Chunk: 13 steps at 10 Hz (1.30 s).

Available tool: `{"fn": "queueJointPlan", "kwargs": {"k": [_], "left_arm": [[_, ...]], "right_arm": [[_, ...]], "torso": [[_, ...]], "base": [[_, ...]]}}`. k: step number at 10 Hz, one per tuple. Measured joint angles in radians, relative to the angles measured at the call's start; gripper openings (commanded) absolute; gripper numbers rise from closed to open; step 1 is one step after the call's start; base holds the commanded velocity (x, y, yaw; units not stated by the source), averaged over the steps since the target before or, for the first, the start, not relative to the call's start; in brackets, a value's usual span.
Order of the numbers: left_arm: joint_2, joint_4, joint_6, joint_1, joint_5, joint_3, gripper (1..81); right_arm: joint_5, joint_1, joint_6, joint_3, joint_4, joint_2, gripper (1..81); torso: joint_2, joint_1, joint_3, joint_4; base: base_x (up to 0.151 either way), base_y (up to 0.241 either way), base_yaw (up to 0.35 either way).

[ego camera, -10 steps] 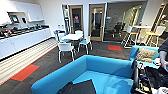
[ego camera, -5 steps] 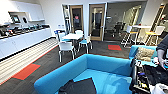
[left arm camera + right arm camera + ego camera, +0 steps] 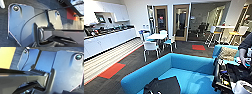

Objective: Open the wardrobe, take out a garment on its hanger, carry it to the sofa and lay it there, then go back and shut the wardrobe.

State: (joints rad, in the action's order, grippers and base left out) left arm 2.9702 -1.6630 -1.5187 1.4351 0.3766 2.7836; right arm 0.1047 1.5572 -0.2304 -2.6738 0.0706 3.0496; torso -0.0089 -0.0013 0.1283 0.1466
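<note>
The garment [image 3: 163, 86] is lying spread on the sofa [image 3: 189, 66] seat at 6 o'clock (laid flat, presumably to avoid creasing). I cannot tell either tool's state; a person's hand [image 3: 244, 60] is hovering at 3 o'clock.

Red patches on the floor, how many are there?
2. One red patch lies near the striped floor by the white counter; the other lies before the wooden doors. Furniture may hide more.
</note>
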Motion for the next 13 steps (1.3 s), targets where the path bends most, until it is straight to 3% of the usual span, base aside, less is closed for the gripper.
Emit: {"fn": "queueJointPlan", "kwargs": {"k": [5,10,13], "left_arm": [[0.006,-0.001,0.0,0.001,-0.01,0.001,81.1],[0.004,-0.005,-0.005,-0.002,-0.011,0.001,81.1],[0.0,0.015,-0.08,0.014,-0.01,0.001,81.1]], "right_arm": [[0.0,0.002,0.002,0.0,0.0,0.0,81.1],[0.0,0.005,-0.001,0.0,0.0,0.0,81.1],[0.0,0.005,-0.001,-0.014,0.0,0.007,81.1]], "torso": [[0.0,0.0,0.0,0.0],[-0.001,0.001,0.0,0.0],[-0.001,0.001,0.0,0.0]], "base": [[-0.076,0.0,0.0],[0.0,0.0,0.0],[0.0,0.0,0.0]]}}
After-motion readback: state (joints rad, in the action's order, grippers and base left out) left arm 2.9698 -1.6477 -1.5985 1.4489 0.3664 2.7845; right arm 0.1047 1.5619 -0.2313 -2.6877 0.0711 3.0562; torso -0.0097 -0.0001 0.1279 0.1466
